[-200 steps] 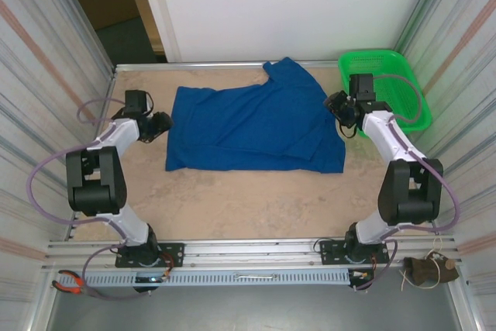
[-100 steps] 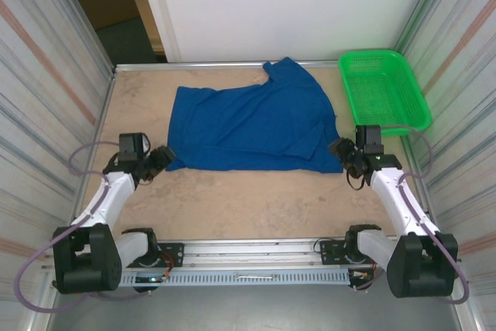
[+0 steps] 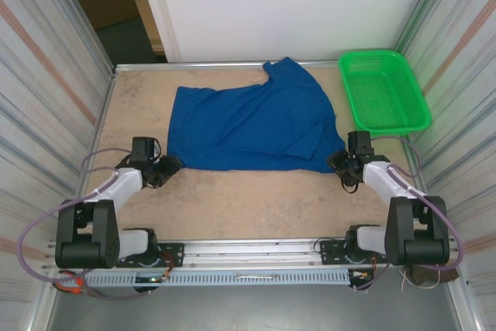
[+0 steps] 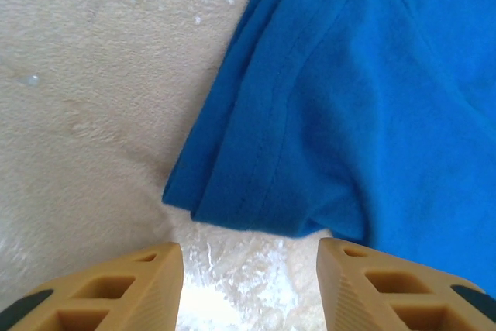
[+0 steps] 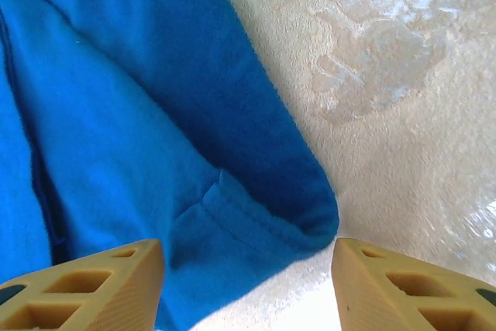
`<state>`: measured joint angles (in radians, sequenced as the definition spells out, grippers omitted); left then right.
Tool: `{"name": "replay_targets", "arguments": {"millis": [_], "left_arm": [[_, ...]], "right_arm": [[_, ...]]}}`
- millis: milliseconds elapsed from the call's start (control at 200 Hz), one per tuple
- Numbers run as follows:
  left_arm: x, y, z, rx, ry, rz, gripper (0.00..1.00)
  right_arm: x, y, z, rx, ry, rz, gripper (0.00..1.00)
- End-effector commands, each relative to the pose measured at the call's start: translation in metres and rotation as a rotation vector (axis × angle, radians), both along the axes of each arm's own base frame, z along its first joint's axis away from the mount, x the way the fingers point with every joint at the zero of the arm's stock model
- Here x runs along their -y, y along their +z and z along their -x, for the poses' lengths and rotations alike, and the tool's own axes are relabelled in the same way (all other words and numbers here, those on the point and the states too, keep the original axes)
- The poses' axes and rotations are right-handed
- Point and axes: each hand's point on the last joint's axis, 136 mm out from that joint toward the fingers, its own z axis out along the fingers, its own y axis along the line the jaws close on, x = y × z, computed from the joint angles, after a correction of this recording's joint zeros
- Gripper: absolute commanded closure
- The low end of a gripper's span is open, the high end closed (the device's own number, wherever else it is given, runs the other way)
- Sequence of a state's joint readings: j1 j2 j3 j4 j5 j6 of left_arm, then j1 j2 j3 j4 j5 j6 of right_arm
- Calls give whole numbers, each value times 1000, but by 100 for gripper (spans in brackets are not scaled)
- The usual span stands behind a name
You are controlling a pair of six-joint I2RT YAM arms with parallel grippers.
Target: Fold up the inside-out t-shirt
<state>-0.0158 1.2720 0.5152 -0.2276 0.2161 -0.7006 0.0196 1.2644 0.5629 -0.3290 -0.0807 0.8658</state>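
Observation:
The inside-out t-shirt [image 3: 256, 122] is royal blue and lies spread flat on the far half of the table, with one sleeve pointing toward the back. My left gripper [image 3: 168, 167] sits low at the shirt's near-left corner. In the left wrist view that hemmed corner [image 4: 256, 184] lies just ahead of my open left gripper [image 4: 249, 284], with bare table between the tan fingers [image 4: 116, 288]. My right gripper [image 3: 339, 163] is at the near-right corner. It stands open [image 5: 248, 284], and the rounded hem corner [image 5: 263, 215] reaches in between its fingers [image 5: 411, 288], ungripped.
A green mesh basket [image 3: 403, 118] stands at the back right, beyond the right arm. Beige table [image 3: 248, 207] stretches between the shirt's near edge and the arm bases. Corrugated walls close both sides, and a metal rail runs along the back edge.
Both arms came down from the shirt's sides toward me and now sit low at its two near corners. The shirt has not moved.

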Motion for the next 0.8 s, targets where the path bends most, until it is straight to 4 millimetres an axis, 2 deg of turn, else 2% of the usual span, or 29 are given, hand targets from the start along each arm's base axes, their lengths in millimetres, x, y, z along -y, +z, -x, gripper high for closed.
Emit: {"name": "replay_targets", "arguments": {"millis": [0, 95, 130, 205, 245, 261, 376, 541, 641, 797], "left_arm": [[-3, 0, -15, 13, 25, -20, 54], [-9, 0, -24, 17, 29, -58, 61], [-12, 2, -28, 20, 26, -72, 68], [-17, 5, -33, 24, 22, -98, 89], [-20, 7, -34, 23, 21, -106, 100], [-22, 7, -34, 22, 23, -109, 100], [-32, 12, -26, 17, 52, -102, 100], [-39, 21, 1, 21, 97, -91, 100], [-34, 23, 17, 15, 105, -61, 100], [-33, 17, 48, -9, 152, -41, 100]], "right_arm": [[0, 3, -16, 28, -26, -18, 46], [0, -1, -19, 19, -32, -16, 56], [0, -3, -19, 13, -33, -15, 63], [4, -2, -18, 11, -41, -9, 88], [5, -1, -17, 10, -44, -8, 96], [6, 0, -15, 10, -45, -6, 100], [18, 11, 0, 19, -80, 11, 100], [30, 23, 32, 22, -132, 1, 100], [30, 27, 49, 28, -149, -11, 100], [25, 19, 78, 7, -178, -39, 100]]}}
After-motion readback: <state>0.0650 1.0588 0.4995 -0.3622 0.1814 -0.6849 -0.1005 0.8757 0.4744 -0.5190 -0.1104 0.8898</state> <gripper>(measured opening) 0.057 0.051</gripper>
